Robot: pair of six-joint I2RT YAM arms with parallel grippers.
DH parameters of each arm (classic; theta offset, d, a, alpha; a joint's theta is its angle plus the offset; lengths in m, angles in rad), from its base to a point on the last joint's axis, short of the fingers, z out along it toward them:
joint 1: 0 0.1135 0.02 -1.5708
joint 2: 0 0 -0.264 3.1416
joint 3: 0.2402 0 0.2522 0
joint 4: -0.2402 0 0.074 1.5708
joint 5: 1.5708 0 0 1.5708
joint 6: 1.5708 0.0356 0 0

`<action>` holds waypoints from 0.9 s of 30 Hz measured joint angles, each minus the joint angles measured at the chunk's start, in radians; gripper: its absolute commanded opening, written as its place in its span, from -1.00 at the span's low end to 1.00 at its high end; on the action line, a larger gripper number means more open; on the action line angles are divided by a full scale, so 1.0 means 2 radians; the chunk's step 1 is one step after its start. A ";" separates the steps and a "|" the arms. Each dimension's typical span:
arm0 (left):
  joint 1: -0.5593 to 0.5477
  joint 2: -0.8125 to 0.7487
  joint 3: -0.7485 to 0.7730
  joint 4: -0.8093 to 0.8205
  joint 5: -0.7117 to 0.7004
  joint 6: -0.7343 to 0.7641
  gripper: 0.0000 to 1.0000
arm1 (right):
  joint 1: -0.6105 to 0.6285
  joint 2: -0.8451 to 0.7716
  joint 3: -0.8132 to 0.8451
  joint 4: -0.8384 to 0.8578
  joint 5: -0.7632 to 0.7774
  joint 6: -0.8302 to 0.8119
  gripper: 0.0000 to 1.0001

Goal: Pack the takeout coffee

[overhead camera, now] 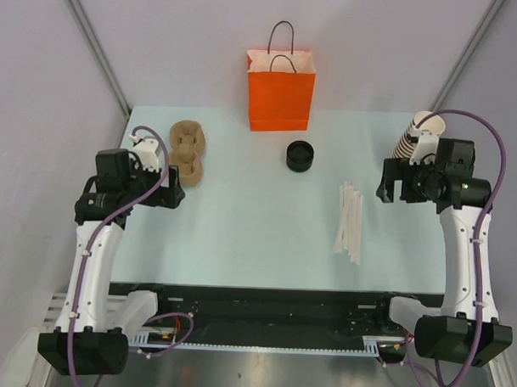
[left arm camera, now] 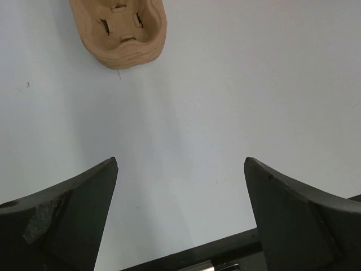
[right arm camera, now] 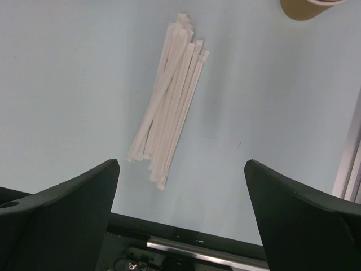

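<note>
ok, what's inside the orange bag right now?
The orange bag stands upright with its mouth open, and only its pale inner wall shows at the top. Nothing is visible inside, but the front panel hides the lower interior, so the contents can't be confirmed.

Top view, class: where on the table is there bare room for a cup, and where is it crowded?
Free: the wide middle between the pulp cup carriers, stack of black lids and wrapped straws, down to the near edge. Crowded: around the orange bag and the paper cup stack.

White arms [overhead camera: 93, 256], black jaws, purple cables [overhead camera: 465, 112].
</note>
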 measured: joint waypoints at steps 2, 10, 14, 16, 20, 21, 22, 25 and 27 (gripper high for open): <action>-0.011 0.000 0.000 0.003 -0.002 0.005 0.99 | 0.000 -0.004 0.001 0.004 0.000 -0.008 0.99; -0.047 0.031 0.022 0.007 -0.008 0.024 0.99 | -0.029 0.035 0.133 -0.014 -0.038 -0.043 0.99; -0.069 0.058 0.049 0.016 -0.011 0.031 0.99 | -0.076 0.103 0.244 -0.034 -0.069 -0.043 0.99; -0.079 0.067 0.058 0.023 -0.013 0.034 0.99 | -0.097 0.142 0.301 -0.043 -0.079 -0.043 0.99; -0.099 0.077 0.065 0.037 -0.013 0.041 0.99 | -0.124 0.238 0.444 -0.067 -0.082 -0.047 0.99; -0.103 0.079 0.065 0.040 -0.011 0.042 0.99 | -0.126 0.260 0.480 -0.072 -0.080 -0.051 0.99; -0.104 0.080 0.065 0.041 -0.010 0.042 0.99 | -0.126 0.273 0.496 -0.073 -0.079 -0.054 0.99; -0.108 0.086 0.065 0.046 -0.002 0.042 0.99 | -0.125 0.301 0.531 -0.085 -0.071 -0.065 0.91; -0.109 0.090 0.065 0.050 0.002 0.042 0.99 | -0.121 0.312 0.538 -0.089 -0.067 -0.071 0.81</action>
